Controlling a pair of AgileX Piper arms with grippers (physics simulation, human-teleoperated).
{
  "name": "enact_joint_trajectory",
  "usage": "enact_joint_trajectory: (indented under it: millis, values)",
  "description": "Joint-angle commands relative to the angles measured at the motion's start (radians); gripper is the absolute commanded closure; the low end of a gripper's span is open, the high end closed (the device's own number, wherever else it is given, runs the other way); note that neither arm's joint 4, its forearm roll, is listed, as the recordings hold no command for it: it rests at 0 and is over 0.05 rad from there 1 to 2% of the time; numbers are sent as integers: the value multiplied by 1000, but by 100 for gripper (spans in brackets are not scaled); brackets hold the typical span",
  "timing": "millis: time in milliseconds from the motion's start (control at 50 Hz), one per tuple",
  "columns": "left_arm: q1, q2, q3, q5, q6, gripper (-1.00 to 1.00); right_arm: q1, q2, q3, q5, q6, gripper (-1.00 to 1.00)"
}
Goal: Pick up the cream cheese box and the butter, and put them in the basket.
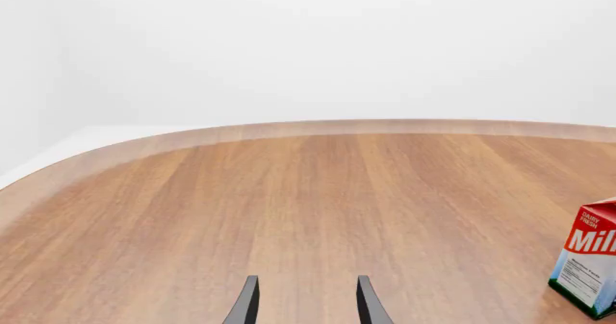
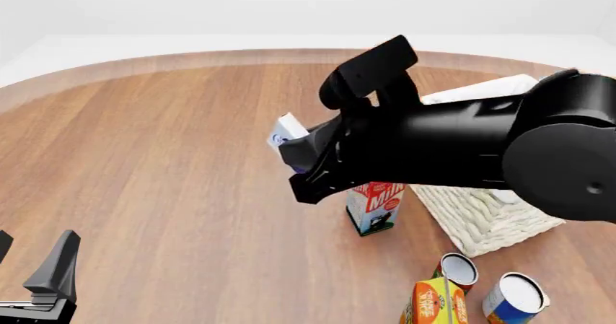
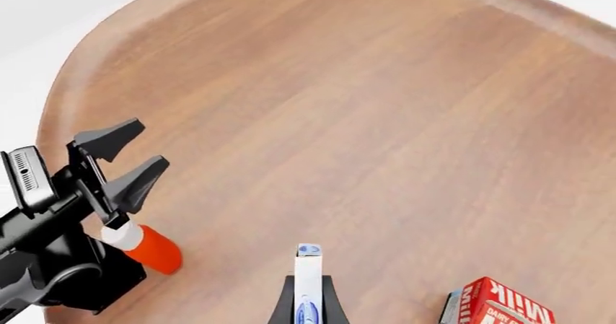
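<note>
My right gripper (image 3: 308, 289) is shut on the cream cheese box (image 3: 308, 266), a thin white box with a blue logo, held edge-on above the wood. From the front the cream cheese box (image 2: 285, 132) pokes out of the right gripper (image 2: 296, 151), left of the basket (image 2: 486, 223), which the black arm partly covers. My left gripper (image 2: 37, 241) stands open and holds nothing at the near left. It shows as the left gripper (image 1: 306, 281) over bare wood and as the left gripper (image 3: 144, 145) in the right wrist view. The butter is out of view.
A red-white milk carton (image 2: 374, 207) stands just under the right arm, beside the basket. It is also the milk carton (image 1: 589, 266) and the milk carton (image 3: 495, 306). Two cans (image 2: 458, 270) (image 2: 515, 295) and an orange juice carton (image 2: 435, 304) sit at the near right. The table edge (image 2: 192, 58) curves along the back.
</note>
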Motion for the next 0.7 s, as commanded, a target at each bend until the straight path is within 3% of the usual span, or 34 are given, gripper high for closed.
enact_joint_trajectory:
  millis: [20,340,700]
  values:
    - [0,0,0,0,0,-100,-50,-35,-69,37,-41,100]
    - [0,0,0,0,0,-100,-149,-93,-122,69,-90,100]
    - [0,0,0,0,0,-100,-313,-192,-94,73,-98,100]
